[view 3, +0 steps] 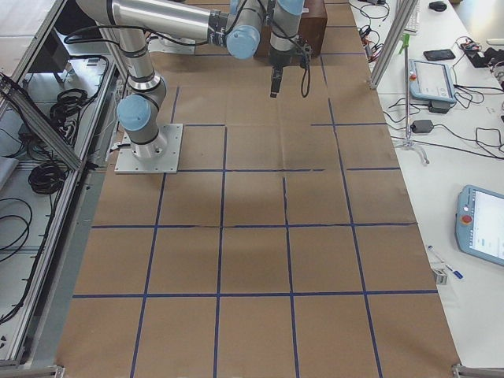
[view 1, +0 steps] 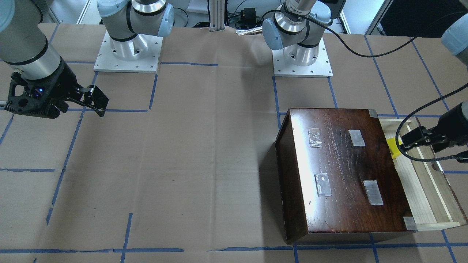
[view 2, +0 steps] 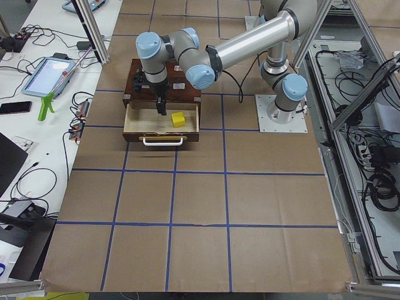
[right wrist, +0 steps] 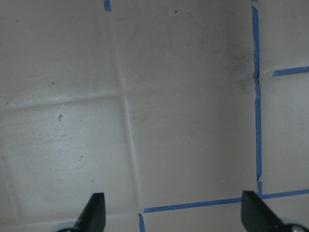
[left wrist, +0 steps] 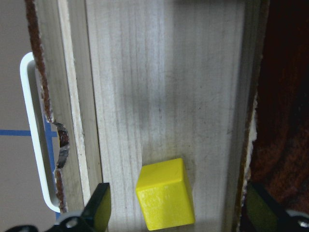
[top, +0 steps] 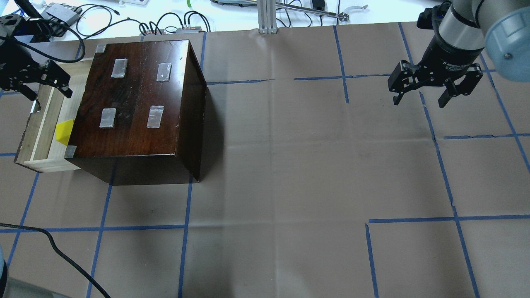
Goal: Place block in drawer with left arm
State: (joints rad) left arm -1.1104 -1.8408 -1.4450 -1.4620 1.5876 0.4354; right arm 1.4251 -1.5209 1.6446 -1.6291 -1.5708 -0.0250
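Note:
The yellow block (left wrist: 165,194) lies on the pale floor of the open drawer (left wrist: 164,96), close to the dark brown box (top: 136,99). It also shows in the overhead view (top: 65,131) and the left side view (view 2: 179,119). My left gripper (top: 43,87) hangs over the drawer (top: 43,120), open and empty. In the left wrist view its fingertips (left wrist: 99,208) stand wide on both sides of the block, not touching it. My right gripper (top: 419,100) is open and empty, above bare paper far from the box.
The drawer has a white handle (left wrist: 34,130) on its notched front. The box top carries several tape patches (top: 108,118). Brown paper with blue tape lines (top: 439,161) covers the table. Cables lie beyond the far edge (top: 165,20).

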